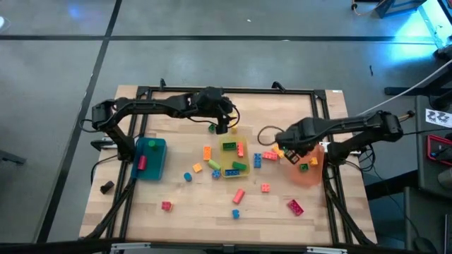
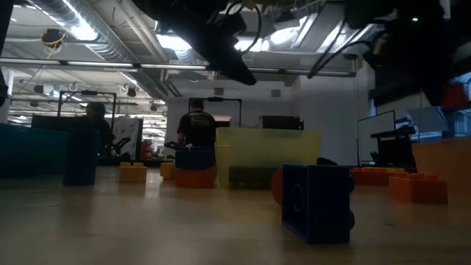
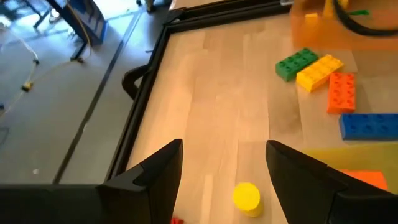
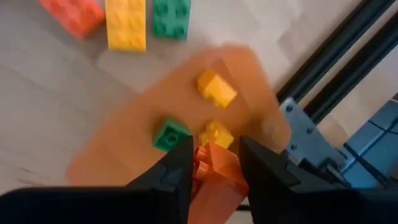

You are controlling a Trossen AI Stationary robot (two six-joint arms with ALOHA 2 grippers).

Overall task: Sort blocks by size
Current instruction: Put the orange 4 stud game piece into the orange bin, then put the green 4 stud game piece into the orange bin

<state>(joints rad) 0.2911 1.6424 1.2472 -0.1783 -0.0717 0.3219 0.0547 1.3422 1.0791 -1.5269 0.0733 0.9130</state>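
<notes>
Blocks of many colours lie scattered on the wooden table (image 1: 191, 219); some sit in the yellow bin (image 1: 233, 169). My left gripper (image 3: 224, 149) hangs open above a small round yellow block (image 3: 247, 196), which stands on the table between and beneath its fingers, untouched. In the high view this gripper (image 1: 221, 127) is just beyond the yellow bin's far edge. My right gripper (image 4: 214, 146) is shut on an orange block (image 4: 214, 171) over the orange bin (image 4: 124, 149), which holds two yellow blocks and a green one. My right gripper pinches the orange block by two opposite sides (image 4: 202, 163) between its two fingers. The fingers come from above and point steeply down. The block hangs below them, lifted clear above the orange bin's floor.
A blue bin (image 1: 150, 156) with a pink block stands at the left. Green, yellow and orange bars (image 4: 126, 23) lie beside the orange bin. Loose blocks (image 1: 294, 207) dot the near half. Black frame rails (image 1: 332, 204) border the table. A person stands in the room behind.
</notes>
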